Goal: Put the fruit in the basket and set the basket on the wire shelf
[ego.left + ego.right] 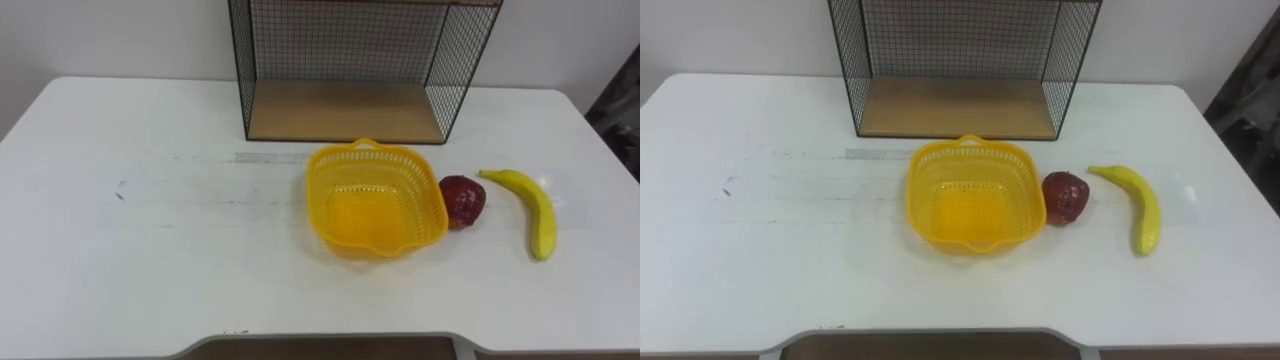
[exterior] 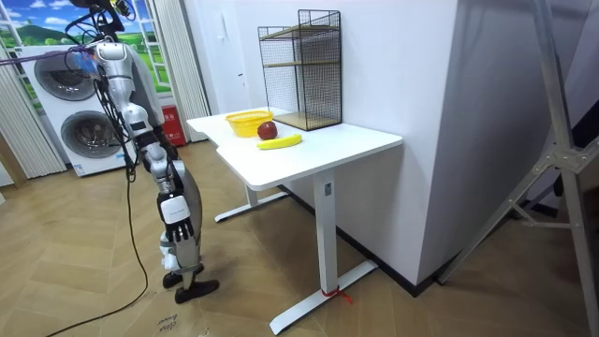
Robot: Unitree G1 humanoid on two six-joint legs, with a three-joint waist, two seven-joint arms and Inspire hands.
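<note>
An empty yellow plastic basket (image 1: 330,165) sits on the white table (image 1: 150,220), just in front of the black wire shelf (image 1: 345,110) with its wooden bottom board. A dark red apple (image 1: 463,200) lies touching the basket's right side. Further right, a yellow banana (image 1: 530,208) lies apart from the apple, pointing toward the front edge. In the room view the basket (image 2: 248,120), apple (image 2: 268,130) and banana (image 2: 280,142) line up before the shelf (image 2: 301,70). The robot stands on the wooden floor a short way off the table's long front edge, at the room view's left.
The table's left half is bare white surface with faint marks. A wall runs behind the shelf. In the room view, washing machines (image 2: 75,112) stand behind the robot and a red item (image 2: 170,126) sits on the floor by the curtain.
</note>
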